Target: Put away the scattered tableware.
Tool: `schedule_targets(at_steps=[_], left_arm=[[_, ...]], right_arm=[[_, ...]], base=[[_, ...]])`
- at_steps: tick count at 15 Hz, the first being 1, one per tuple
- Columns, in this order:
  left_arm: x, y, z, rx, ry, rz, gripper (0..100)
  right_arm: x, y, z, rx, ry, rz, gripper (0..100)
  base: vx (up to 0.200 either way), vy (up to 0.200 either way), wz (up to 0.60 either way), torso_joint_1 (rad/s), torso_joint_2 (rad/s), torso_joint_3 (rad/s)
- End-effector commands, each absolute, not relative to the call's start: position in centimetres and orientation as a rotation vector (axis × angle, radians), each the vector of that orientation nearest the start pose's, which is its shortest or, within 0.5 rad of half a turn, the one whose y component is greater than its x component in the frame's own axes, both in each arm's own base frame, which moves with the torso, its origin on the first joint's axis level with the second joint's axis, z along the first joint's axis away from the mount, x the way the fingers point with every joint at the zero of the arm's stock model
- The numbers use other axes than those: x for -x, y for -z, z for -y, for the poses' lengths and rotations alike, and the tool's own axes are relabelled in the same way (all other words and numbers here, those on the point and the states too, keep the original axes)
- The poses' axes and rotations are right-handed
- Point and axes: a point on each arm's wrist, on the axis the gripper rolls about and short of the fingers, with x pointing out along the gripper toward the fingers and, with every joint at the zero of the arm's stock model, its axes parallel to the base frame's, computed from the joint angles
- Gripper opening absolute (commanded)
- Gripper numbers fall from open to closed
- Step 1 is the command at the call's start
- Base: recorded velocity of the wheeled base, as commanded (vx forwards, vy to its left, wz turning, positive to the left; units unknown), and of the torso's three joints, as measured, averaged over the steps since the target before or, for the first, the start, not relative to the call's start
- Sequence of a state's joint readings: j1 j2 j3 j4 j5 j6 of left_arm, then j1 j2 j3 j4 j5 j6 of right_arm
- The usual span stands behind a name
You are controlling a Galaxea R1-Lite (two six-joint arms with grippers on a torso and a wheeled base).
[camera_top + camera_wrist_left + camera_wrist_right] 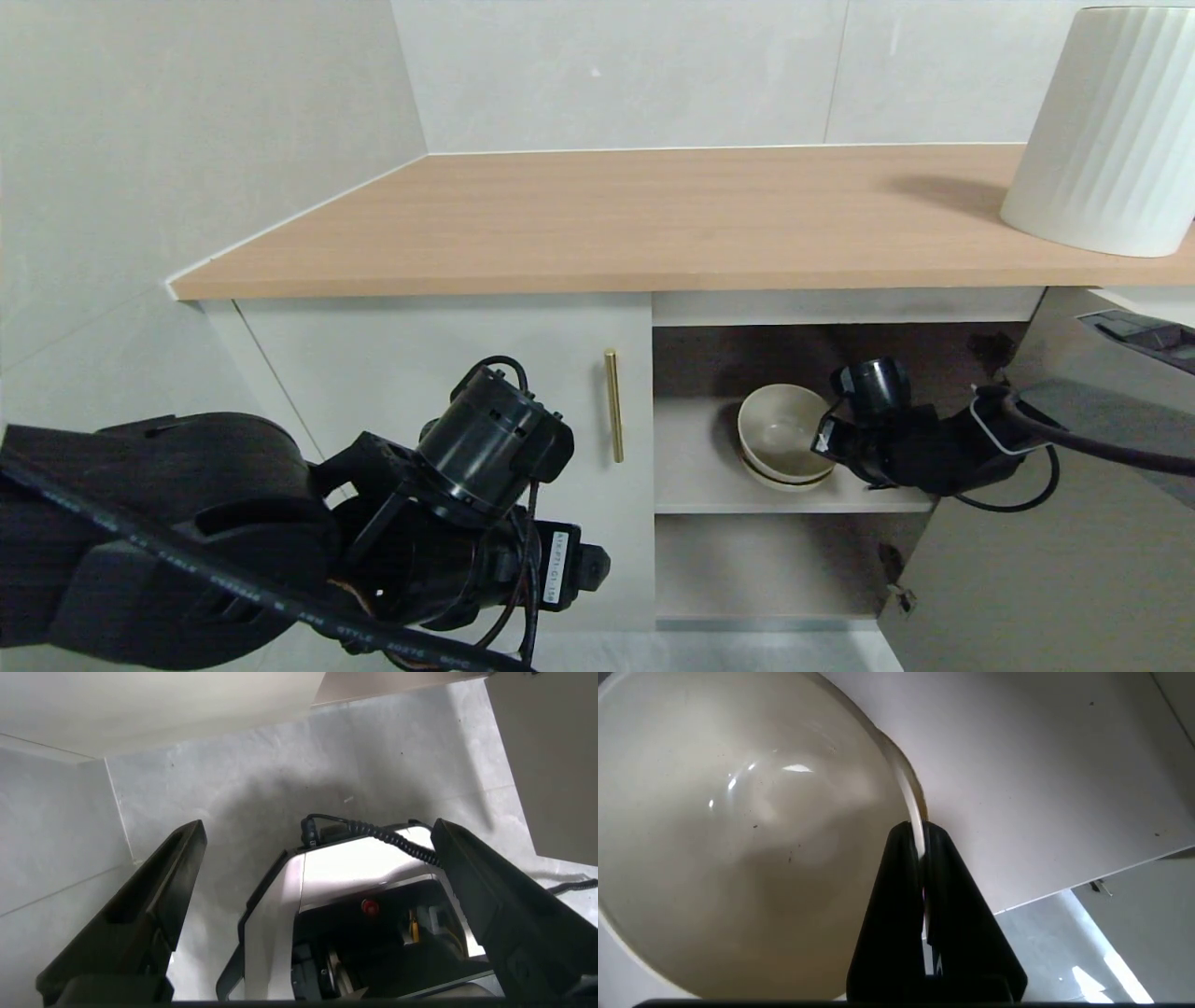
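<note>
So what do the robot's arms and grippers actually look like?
Both are matte black. The left arm is bulky, with a drum-shaped joint, a white label and a thick lettered cable. The right arm is slimmer and carries black cables. The left gripper has two flat, tapering fingers; the right gripper looks alike.

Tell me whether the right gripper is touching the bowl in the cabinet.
Touching. The right wrist view shows the right gripper shut on the rim of the bowl, with a finger on either side.
</note>
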State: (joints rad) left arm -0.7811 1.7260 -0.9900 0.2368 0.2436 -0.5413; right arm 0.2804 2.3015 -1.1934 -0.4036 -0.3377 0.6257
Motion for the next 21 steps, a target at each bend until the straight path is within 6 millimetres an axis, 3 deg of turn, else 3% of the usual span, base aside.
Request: schedule_targets(at_steps=[1, 2, 9, 11, 13, 14, 16, 17, 19, 21], left_arm=[[-20.5, -15.1, 19.6, 0.014, 0.243, -0.949, 100], [-20.5, -15.1, 19.6, 0.015, 0.244, -0.948, 100], [-20.6, -15.1, 19.6, 0.013, 0.238, -0.943, 100], [-20.6, -15.4, 19.3, 0.023, 0.233, -0.935, 100], [-20.5, -16.4, 18.5, 0.052, 0.229, -0.907, 100], [-20.5, -16.7, 18.3, 0.060, 0.228, -0.898, 100], [-19.9, -18.0, 17.3, 0.089, 0.231, -0.864, 100], [-19.9, -18.0, 17.3, 0.089, 0.231, -0.864, 100], [-18.5, -19.5, 14.9, 0.125, 0.228, -0.812, 100], [-17.6, -20.3, 13.8, 0.124, 0.250, -0.781, 100]], right_arm=[[-40.8, -3.5, -11.1, -0.385, 0.258, -0.626, 0], [-40.8, -3.5, -11.1, -0.385, 0.258, -0.626, 100], [-40.6, -3.7, -11.1, -0.385, 0.256, -0.626, 100], [-39.4, -4.9, -10.9, -0.383, 0.244, -0.631, 100], [-36.6, -7.1, -11.4, -0.390, 0.184, -0.635, 100], [-35.8, -7.4, -11.6, -0.388, 0.167, -0.641, 100], [-32.2, -8.6, -12.8, -0.365, 0.092, -0.669, 100], [-32.2, -8.6, -12.8, -0.365, 0.092, -0.669, 100], [-27.0, -11.2, -12.8, -0.371, -0.036, -0.684, 100], [-24.1, -12.8, -12.5, -0.352, -0.185, -0.687, 100]], base=[[0.000, 0.000, 0.00, 0.000, 0.00, 0.000], [0.000, 0.000, 0.00, 0.000, 0.00, 0.000], [0.000, 0.000, 0.00, 0.000, 0.00, 0.000], [0.000, 0.000, 0.00, 0.000, 0.00, 0.000], [0.000, 0.000, 0.00, 0.000, 0.00, 0.000], [0.000, 0.000, 0.00, 0.000, 0.00, 0.000], [0.000, 0.000, 0.00, 0.000, 0.00, 0.000], [0.000, 0.000, 0.00, 0.000, 0.00, 0.000], [0.000, 0.000, 0.00, 0.000, 0.00, 0.000], [0.000, 0.000, 0.00, 0.000, 0.00, 0.000]])
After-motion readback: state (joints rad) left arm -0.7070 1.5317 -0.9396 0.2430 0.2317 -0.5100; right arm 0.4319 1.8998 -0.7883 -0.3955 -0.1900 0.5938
